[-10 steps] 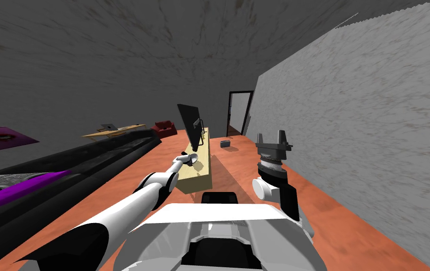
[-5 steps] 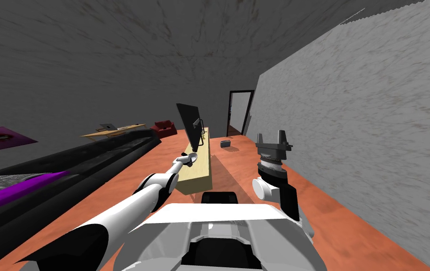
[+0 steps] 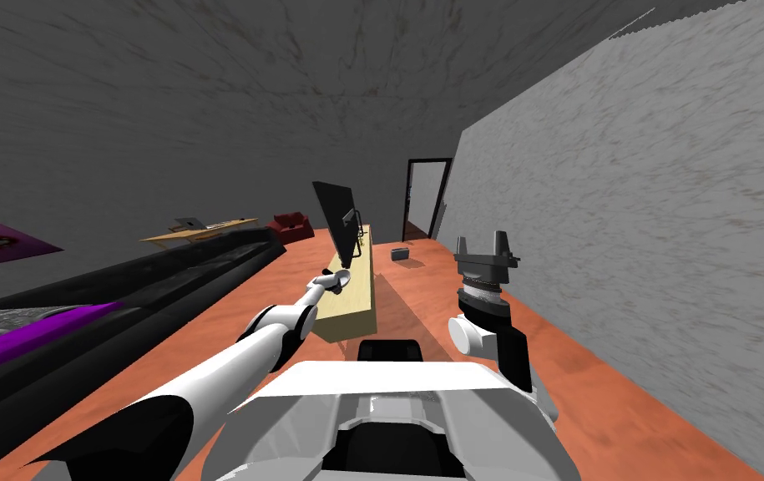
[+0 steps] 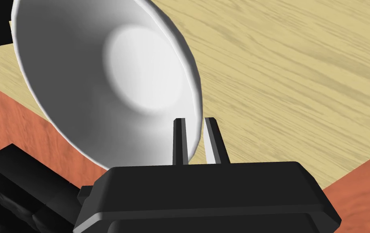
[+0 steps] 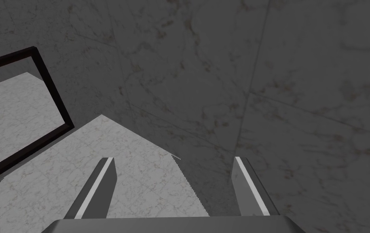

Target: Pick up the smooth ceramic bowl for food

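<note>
Left end effector (image 4: 194, 121) is clenched on the rim of the white bowl (image 4: 139, 73). One thin finger (image 4: 178, 139) stands inside the bowl and the other one outside, and the wall of the bowl is pressed between them. The bowl is tilted, so its opening faces the wrist camera. Its inside is smooth and plain white, with a round flat bottom.

Behind the bowl lies the light wooden top of the desk (image 4: 285, 81). The bowl is at the near end of this desk, close to the edge where the wood meets the orange-red floor (image 4: 6, 117). In the head view the left arm is stretched forward and the bowl is small at its tip. A dark shadow lies on the desk top just beside the bowl, but I cannot tell if the bowl touches the wood.

A black flat screen (image 3: 336, 219) stands farther along the desk, apart from the bowl.

On the right side, the right end effector (image 3: 483, 244) is raised and released, with its two fingers well apart.

Between the desk and the grey wall (image 3: 639, 217) runs an open strip of floor up to a doorway (image 3: 424, 200), with a small grey box (image 3: 401, 255) on it. Left of the desk there is a long black piece of furniture (image 3: 188, 267)
</note>
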Controlling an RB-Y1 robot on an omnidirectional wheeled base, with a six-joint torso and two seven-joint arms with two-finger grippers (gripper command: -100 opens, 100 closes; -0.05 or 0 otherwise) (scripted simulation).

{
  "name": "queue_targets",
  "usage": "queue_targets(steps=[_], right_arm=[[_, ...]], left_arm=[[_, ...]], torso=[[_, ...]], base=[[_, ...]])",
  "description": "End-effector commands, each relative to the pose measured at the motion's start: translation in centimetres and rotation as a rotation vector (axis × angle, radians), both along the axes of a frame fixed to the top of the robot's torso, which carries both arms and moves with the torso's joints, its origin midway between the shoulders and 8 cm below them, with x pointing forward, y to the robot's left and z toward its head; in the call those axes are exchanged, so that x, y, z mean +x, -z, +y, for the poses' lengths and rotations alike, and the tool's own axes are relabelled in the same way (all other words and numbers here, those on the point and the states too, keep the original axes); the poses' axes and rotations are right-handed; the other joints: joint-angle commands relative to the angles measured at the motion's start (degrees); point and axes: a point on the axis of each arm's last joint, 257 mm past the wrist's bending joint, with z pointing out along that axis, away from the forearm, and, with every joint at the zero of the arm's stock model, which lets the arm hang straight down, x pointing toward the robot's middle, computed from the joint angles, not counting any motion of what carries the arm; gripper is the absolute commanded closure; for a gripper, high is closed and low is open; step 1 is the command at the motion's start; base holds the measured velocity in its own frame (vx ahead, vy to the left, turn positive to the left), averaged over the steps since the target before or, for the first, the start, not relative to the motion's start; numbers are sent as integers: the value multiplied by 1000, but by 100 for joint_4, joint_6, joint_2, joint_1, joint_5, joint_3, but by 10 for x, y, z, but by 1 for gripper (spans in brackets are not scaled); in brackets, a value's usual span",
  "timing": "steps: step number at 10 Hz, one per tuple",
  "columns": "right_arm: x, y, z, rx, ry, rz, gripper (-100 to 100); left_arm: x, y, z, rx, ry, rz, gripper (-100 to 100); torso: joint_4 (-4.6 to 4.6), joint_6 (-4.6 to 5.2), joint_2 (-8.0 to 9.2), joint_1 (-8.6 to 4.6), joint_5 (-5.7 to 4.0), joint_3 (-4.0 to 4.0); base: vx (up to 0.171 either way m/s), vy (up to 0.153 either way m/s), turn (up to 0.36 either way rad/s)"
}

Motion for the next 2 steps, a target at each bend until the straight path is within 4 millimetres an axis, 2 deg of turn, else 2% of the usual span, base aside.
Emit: queue_targets(steps=[1, 2], right_arm=[[0, 0, 0, 0, 0, 0, 0], [0, 0, 0, 0, 0, 0, 0]], left_arm=[[0, 0, 0, 0, 0, 0, 100], [-1, 0, 0, -1, 0, 3, 0]], torso=[[0, 0, 0, 0, 0, 0], [0, 0, -10, 3, 0, -5]], base=[[-30, -11, 1], [-6, -2, 1]])
